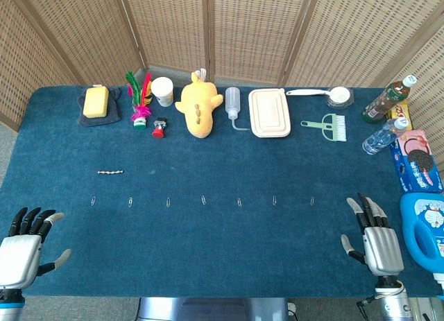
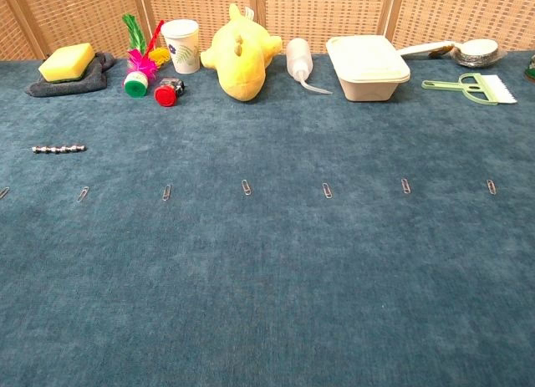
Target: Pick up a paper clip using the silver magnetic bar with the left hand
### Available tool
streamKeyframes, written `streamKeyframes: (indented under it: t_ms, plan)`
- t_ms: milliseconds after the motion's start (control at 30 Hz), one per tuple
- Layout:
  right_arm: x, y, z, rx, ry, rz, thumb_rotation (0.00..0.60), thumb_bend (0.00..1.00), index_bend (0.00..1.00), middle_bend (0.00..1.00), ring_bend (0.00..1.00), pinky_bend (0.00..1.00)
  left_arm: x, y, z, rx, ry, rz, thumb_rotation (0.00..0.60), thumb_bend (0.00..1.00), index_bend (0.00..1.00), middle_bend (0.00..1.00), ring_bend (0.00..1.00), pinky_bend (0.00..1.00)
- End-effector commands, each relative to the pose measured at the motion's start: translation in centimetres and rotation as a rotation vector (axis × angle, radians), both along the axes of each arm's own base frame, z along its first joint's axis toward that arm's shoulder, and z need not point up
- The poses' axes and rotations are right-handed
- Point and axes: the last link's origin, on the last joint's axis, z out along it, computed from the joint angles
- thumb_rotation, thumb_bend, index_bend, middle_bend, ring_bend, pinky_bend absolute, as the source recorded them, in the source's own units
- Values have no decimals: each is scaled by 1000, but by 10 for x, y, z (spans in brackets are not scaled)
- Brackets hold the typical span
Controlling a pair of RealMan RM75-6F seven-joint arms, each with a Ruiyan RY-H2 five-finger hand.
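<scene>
Near the tabletop's [image 1: 208, 252] left edge, the empty, spread left hand [image 1: 28, 241] is parked; the thin, stiff silver magnetic bar [image 1: 110, 172] is probably best pinched mid-length

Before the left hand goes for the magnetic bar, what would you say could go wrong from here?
The bar is thin and lies flat on the cloth, so the left hand may fumble it. The paper clips are small and sit in a row, so the bar might lift the wrong one or several.
</scene>
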Motion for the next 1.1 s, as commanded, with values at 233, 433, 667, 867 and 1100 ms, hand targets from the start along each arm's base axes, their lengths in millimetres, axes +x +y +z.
streamKeyframes:
  t_ms: [233, 433, 667, 867, 1100]
  plan:
    - [-2, 4, -3, 6, -3, -19, 600, 392, 91, 58, 6, 120, 1, 3, -6, -31, 1, -6, 521, 350, 226, 195, 119, 30]
    - [-5, 7, 0, -8, -17, -32, 600, 392, 91, 58, 7, 120, 7, 10, -7, -44, -22, -27, 560, 350, 230, 197, 149, 30]
    - [-9, 9, 2, -16, -10, -52, 600, 392, 92, 58, 6, 120, 16, 40, -11, -71, 42, -95, 590, 350, 237, 244, 169, 30]
    - [-9, 6, 5, -26, -10, -57, 600, 392, 92, 58, 8, 120, 31, 86, -14, -69, 113, -198, 592, 350, 236, 529, 485, 539]
    - [-10, 3, 6, -32, -7, -65, 600, 391, 92, 58, 11, 120, 40, 147, -21, -107, 132, -277, 538, 315, 240, 963, 941, 944]
